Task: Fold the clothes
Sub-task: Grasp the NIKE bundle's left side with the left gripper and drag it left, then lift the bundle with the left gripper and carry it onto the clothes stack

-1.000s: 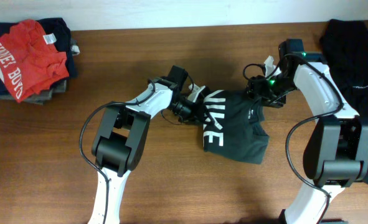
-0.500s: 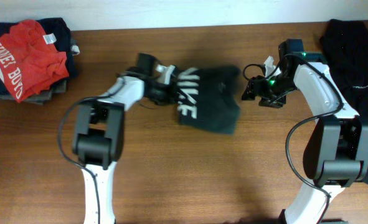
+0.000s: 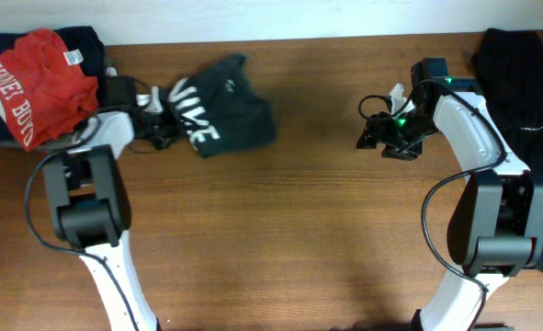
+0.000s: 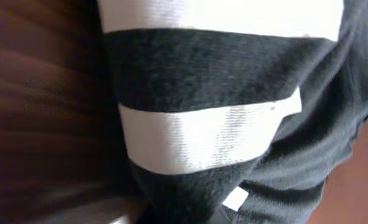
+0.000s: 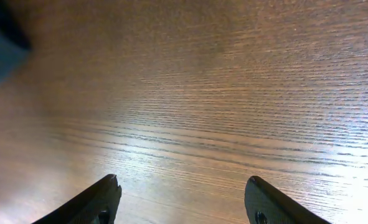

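The folded dark NIKE T-shirt (image 3: 220, 106) with white lettering lies at the far left of the table, next to the pile of clothes. My left gripper (image 3: 158, 122) is shut on its left edge. The left wrist view is filled by the dark cloth and its white lettering (image 4: 202, 134); the fingers are hidden there. A red shirt (image 3: 37, 83) with white lettering lies on top of the pile at the far left corner. My right gripper (image 3: 370, 133) is open and empty above bare wood (image 5: 190, 124), apart from any cloth.
A dark garment (image 3: 519, 64) lies heaped at the far right edge of the wooden table (image 3: 299, 230). The stack under the red shirt holds a navy garment (image 3: 83, 41) and grey ones.
My left gripper has dragged the NIKE T-shirt from the table's middle leftward to beside the pile. My right gripper has stayed in place, still open.
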{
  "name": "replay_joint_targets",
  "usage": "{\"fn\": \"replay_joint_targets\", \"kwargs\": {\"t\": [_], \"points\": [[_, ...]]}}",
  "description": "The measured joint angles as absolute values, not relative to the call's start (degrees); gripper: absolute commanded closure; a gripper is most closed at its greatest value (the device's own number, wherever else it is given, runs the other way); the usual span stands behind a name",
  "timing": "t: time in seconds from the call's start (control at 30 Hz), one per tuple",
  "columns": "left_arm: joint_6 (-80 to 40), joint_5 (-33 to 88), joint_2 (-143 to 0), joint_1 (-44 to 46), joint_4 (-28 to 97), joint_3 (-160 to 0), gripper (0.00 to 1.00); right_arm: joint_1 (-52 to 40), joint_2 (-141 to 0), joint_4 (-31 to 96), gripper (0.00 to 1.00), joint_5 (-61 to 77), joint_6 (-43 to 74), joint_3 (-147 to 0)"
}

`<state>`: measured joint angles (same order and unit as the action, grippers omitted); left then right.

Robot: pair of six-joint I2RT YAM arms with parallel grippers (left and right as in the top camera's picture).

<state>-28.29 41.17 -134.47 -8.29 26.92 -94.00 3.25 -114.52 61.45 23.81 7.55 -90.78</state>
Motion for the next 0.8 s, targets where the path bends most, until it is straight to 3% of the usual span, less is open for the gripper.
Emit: {"fn": "replay_joint_targets", "kwargs": {"t": [0.1, 0.13, 0.2, 0.3, 0.8], "points": [[-31.66, 38.72, -134.13, -10.81, 26.87, -94.28, 1.00, 3.25, -114.52, 61.47, 0.31, 23.79, 7.55, -90.78], [-33.39, 37.34, -133.95, -11.73, 26.85, -94.39, 0.92, 3.25, -114.52, 61.47, 0.31, 23.79, 7.55, -90.78], [-35.81, 35.57, -133.64, -12.64, 26.59, -94.39, 0.45, 3.25, -114.52, 61.47, 0.31, 23.79, 7.55, -90.78], [-37.95, 34.85, -133.05, -13.39, 25.26, -94.87, 0.01, 3.25, -114.52, 61.47, 0.31, 23.79, 7.53, -90.78], [-40.82, 31.31, -131.55, -13.56, 23.35, -95.96, 0.01, 3.25, -114.52, 61.17, 0.31, 23.81, 7.60, -90.78]]}}
